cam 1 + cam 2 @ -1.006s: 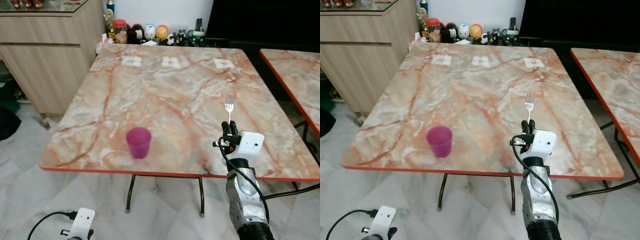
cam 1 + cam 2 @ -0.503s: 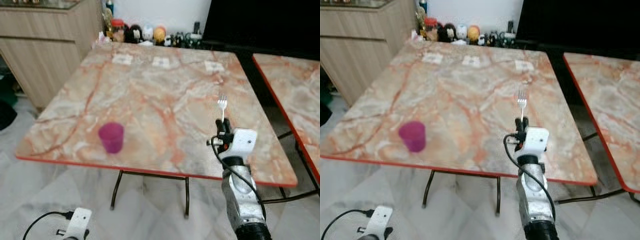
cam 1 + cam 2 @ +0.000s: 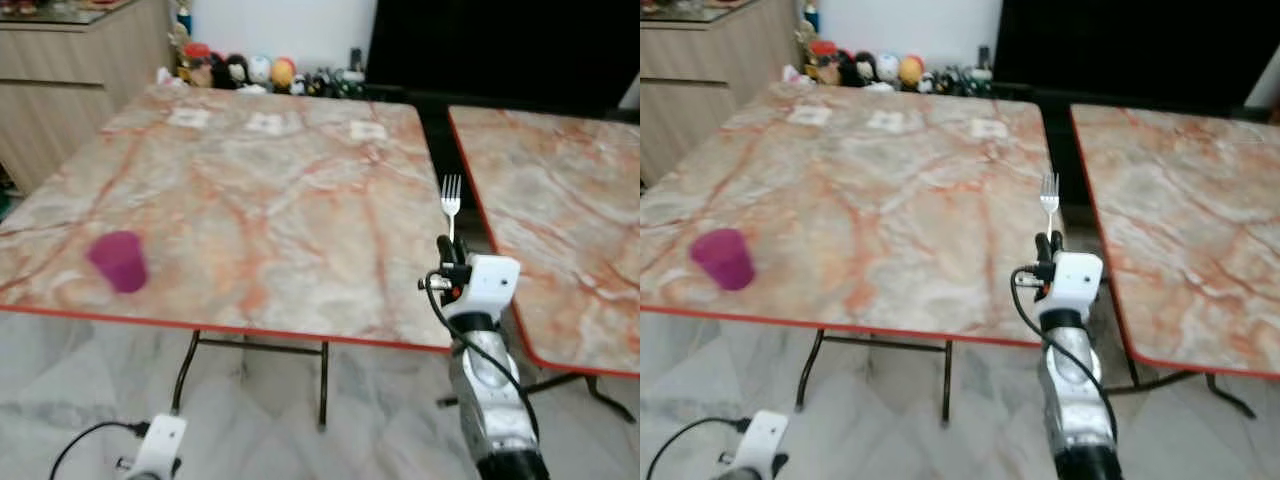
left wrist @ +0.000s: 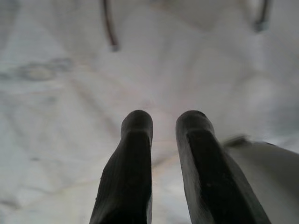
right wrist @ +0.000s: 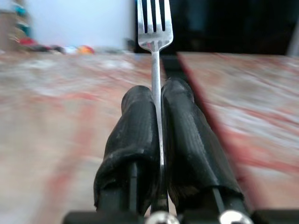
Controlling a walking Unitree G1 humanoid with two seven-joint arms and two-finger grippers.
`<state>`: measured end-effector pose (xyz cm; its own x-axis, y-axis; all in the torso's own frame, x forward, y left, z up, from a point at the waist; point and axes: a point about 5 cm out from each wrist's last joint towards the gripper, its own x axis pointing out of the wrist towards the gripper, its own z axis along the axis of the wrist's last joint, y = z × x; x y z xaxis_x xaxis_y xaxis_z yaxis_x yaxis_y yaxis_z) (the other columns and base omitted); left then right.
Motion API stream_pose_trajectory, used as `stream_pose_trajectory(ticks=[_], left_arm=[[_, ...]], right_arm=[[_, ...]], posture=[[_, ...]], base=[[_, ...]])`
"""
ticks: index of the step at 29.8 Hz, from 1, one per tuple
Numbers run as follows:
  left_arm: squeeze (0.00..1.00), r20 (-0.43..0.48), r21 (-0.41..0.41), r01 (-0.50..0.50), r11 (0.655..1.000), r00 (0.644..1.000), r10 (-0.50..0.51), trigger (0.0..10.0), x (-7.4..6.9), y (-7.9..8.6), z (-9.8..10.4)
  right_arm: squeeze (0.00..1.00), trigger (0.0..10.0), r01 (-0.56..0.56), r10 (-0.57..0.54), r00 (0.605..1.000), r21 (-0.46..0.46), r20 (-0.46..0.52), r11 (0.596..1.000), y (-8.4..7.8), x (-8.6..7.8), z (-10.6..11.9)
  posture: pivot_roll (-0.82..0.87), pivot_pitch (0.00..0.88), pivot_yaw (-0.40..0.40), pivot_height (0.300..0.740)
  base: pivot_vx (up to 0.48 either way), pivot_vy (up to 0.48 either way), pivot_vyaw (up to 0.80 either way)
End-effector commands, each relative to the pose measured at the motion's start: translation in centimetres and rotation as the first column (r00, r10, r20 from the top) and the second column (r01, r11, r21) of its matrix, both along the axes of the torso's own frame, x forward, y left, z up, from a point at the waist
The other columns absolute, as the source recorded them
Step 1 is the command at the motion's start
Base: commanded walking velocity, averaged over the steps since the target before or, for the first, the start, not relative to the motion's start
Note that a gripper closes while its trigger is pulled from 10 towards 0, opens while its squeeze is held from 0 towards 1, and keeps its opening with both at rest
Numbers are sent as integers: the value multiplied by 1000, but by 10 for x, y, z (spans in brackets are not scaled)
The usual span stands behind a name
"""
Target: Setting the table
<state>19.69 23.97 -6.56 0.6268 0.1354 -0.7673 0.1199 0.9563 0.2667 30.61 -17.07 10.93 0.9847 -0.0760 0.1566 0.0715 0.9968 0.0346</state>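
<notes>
Head cams: my right gripper (image 3: 447, 243) is up at the near right corner of the marble table (image 3: 250, 190), fingers clamped on a fork (image 3: 451, 200) by its handle, tines pointing up. Fork sits over the gap btwn this table and a second marble table (image 3: 560, 200) on the right. Purple cup (image 3: 118, 261) stands upright near the front left edge, well apart from the fork. Figurines (image 3: 250, 72) line the far edge by the wall.

L wrist: left gripper (image 4: 163, 122) hangs low over the tiled floor (image 4: 56, 93), fingers a small gap apart, holding nothing.

R wrist: both fingers pinch the fork's stem, tines above the tips.
</notes>
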Motion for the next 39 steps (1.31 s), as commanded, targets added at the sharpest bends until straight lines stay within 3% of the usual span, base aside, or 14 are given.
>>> stream_pose_trajectory(ticks=[1,39], left_arm=[[0,-22,19,-11,1000,1000,11,10000,-4,8,0],[0,-30,16,1,1000,1000,0,10000,-5,8,-1]], right_arm=[[0,10000,-11,11,999,2,34,1000,5,3,10],[0,10000,41,-40,999,-15,33,999,-13,1,13]], posture=[[141,0,-50,740],[124,0,-47,740]], base=[[0,-465,0],[0,-461,0]])
